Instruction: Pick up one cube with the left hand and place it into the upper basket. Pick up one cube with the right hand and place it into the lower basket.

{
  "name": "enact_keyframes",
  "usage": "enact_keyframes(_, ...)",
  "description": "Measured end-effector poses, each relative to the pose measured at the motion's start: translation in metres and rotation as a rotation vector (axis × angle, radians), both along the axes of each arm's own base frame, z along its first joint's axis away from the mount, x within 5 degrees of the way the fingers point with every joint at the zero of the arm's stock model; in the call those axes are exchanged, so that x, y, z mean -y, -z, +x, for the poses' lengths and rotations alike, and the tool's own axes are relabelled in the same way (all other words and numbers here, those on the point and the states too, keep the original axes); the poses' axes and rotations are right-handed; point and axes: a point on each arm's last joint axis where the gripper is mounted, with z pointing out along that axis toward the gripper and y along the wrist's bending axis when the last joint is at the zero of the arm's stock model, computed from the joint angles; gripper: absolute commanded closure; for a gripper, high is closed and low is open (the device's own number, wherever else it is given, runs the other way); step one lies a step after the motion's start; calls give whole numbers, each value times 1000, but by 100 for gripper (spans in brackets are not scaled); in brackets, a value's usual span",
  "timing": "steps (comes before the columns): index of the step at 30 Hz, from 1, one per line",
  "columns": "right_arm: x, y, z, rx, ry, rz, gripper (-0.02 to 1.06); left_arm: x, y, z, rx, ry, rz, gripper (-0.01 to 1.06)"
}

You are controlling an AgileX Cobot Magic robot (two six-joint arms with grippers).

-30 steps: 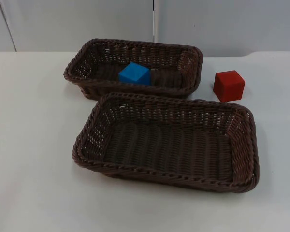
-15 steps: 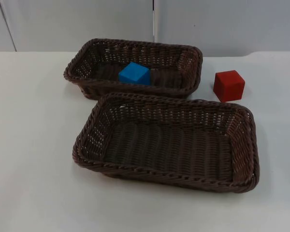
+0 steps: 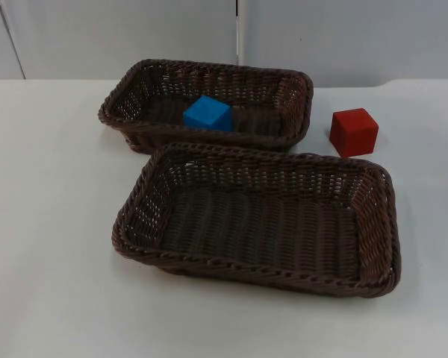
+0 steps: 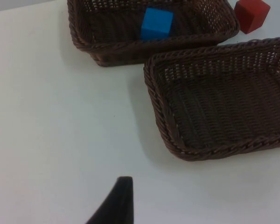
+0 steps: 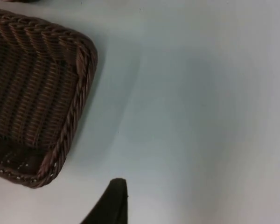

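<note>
While a blue cube (image 3: pixel 207 113) already lies on the floor of the upper basket (image 3: pixel 134 89), the red cube (image 3: pixel 353 132) sits on the white table (image 3: pixel 45 224), just to the right of that basket and beyond the far right corner of the lower basket (image 3: pixel 381 224), which holds nothing. Judging from this, the left arm's share looks finished and the step in hand is the right arm's pick of the red cube. To do it well, the right gripper (image 5: pixel 109 203) should travel over to the cube, descend from straight above, square its fingers to two opposite flat faces, close near the middle, lift well above the woven rim, and let go low over the basket floor. Both arms are drawn back from the work. The left gripper (image 4: pixel 114 203) waits above bare table on the left of the baskets; the right hangs above table beside the lower basket's corner. Whether either is spread or closed cannot be told.
</note>
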Motion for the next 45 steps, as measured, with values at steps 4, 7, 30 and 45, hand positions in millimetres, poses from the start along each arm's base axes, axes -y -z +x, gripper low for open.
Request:
enact_keyframes(4, -4, 9, 36, -46, -20, -1, -1, 0, 0, 0, 0, 0, 0, 0)
enact_keyframes(7, -7, 17, 65, -74, -42, -1, -1, 0, 0, 0, 3, -1, -1, 0)
enact_keyframes(30, -83, 126, 216, -134, -318, -84, -1, 0, -1, 0, 6, -2, -4, 0)
enact_keyframes(45, -98, 180, 254, -13, -327, -11, -1, 0, -1, 1, 10, -3, -5, 0)
